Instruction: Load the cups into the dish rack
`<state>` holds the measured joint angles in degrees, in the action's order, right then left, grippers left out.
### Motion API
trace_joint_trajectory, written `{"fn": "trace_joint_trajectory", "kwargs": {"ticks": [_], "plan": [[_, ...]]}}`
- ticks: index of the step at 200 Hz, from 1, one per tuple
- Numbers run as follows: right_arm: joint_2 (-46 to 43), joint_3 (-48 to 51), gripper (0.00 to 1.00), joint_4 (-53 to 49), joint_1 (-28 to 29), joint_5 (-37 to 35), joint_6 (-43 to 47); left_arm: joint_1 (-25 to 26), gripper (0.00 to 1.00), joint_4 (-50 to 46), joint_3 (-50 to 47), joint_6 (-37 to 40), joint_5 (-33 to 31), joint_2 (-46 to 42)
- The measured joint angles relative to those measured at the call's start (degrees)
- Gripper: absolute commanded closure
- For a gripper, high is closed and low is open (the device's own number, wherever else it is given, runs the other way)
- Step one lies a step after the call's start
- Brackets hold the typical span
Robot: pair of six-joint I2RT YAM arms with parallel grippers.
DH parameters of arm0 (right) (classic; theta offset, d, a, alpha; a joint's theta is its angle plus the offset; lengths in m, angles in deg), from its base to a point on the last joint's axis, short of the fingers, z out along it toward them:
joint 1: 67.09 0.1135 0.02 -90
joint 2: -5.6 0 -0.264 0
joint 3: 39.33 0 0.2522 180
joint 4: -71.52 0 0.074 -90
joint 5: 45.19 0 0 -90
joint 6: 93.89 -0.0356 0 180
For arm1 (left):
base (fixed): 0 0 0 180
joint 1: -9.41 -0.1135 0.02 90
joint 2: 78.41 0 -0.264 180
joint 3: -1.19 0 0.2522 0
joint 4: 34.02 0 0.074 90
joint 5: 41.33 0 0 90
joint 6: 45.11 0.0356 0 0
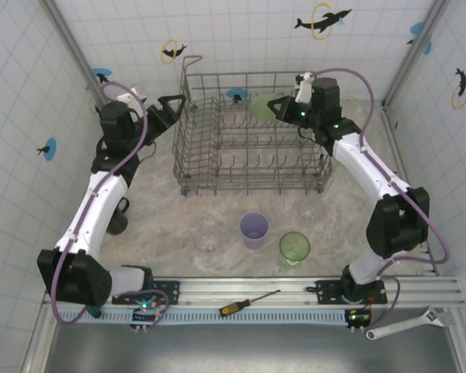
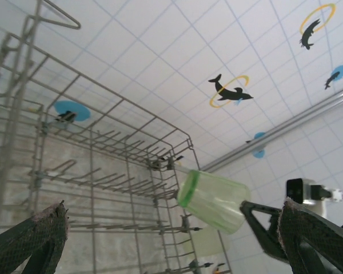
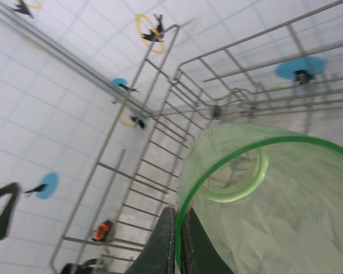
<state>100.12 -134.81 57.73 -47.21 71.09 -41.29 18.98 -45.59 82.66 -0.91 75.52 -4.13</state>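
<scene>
Pinching: right gripper (image 3: pixel 178 222) clamps the rim of the translucent pale green plastic tumbler (image 3: pixel 274 217), seen lower centre of the wrist view | top view: tumbler tipped sideways above the upper middle of the grey wire dish rack (image 1: pixel 252 186) | left gripper (image 1: pixel 171 107) spread wide, upper left.

From high at the near side, the top camera looks down over the scene; both wrist cameras sit close, looking across the dish rack (image 1: pixel 252 177), sharing one pale green cup (image 2: pixel 214 201).
</scene>
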Motion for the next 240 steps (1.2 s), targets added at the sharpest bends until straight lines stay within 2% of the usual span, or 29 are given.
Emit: {"fn": "trace_joint_trajectory", "kwargs": {"ticks": [49,113,175,240], "plan": [[1.38,12.00,1.00,29.05,0.04,7.85,-16.39,4.26,0.02,5.84,1.25,-5.68,1.51,7.37],[5.05,13.22,1.00,55.63,2.64,11.93,-29.77,8.07,0.02,14.27,4.22,-13.29,3.28,14.05],[8.17,13.22,1.00,64.11,3.41,12.81,-35.80,9.55,0.02,19.71,4.79,-17.94,4.59,18.05],[9.88,13.22,1.00,65.61,5.31,13.25,-37.62,9.68,0.04,22.60,4.76,-20.55,4.66,18.75]]}}
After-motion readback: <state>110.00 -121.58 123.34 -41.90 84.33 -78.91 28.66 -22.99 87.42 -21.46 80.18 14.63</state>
